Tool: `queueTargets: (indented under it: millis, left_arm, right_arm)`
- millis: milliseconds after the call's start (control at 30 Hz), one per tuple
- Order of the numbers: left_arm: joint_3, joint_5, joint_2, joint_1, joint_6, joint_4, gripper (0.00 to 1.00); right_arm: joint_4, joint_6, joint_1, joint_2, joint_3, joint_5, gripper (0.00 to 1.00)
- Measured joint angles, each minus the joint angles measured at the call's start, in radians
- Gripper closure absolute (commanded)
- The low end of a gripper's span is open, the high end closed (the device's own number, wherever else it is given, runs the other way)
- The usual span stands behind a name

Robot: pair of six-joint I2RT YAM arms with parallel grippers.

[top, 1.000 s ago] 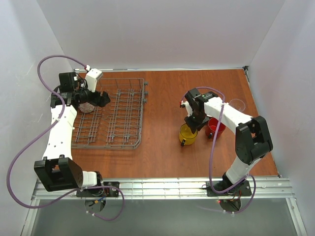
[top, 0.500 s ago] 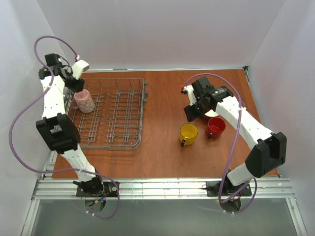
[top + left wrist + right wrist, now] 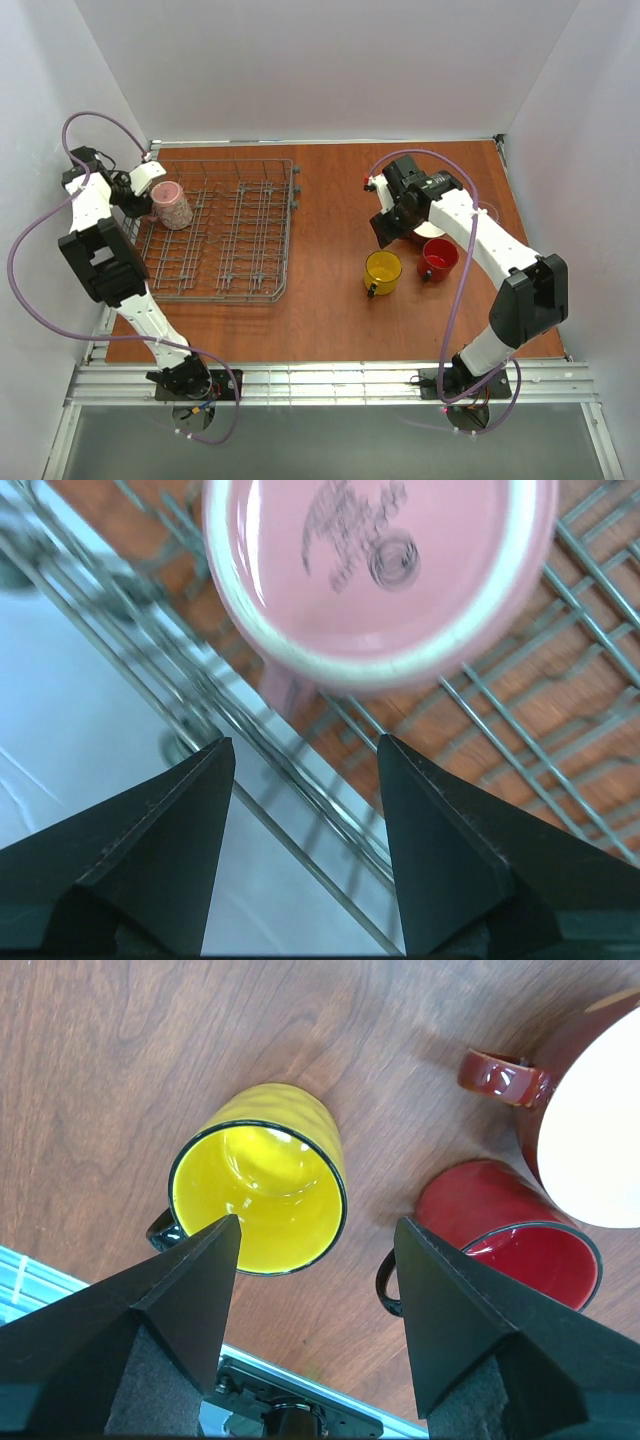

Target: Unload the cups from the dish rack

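The pink mug (image 3: 172,204) stands upside down at the far left of the grey wire dish rack (image 3: 240,240). My left gripper (image 3: 136,197) is open and empty just left of it, by the rack's edge. In the left wrist view the mug's base (image 3: 380,570) fills the top above the open left gripper (image 3: 305,745), over rack wires (image 3: 560,680). My right gripper (image 3: 386,230) is open and empty above the yellow mug (image 3: 382,270). Beside it stand the plain red mug (image 3: 438,258) and the dark red floral mug (image 3: 428,233), partly hidden. The right wrist view shows the right gripper (image 3: 318,1222), yellow mug (image 3: 260,1200), red mug (image 3: 510,1230) and floral mug (image 3: 590,1120).
A clear glass tumbler (image 3: 486,212) shows faintly at the right, behind the right arm. White walls close in the table on three sides; the left wall is right beside the rack. A metal rail (image 3: 330,380) runs along the near edge.
My left gripper has drawn back left from the pink mug toward the wall. My right gripper has opened wider and risen above the yellow mug.
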Motion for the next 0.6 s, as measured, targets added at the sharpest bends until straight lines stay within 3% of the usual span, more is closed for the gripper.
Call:
queueTargets:
  millis: [333,600]
  left_arm:
    - [0.111,0.094,0.137,-0.005,0.206,0.018,0.43]
    - [0.183,0.103,0.227,-0.005,0.346,-0.069,0.5]
  right_arm:
    - [-0.015,0.008,0.0,0.02,0.032,0.026,0.42]
    - [-0.031,0.022,0.01,0.057,0.052,0.033,0.43]
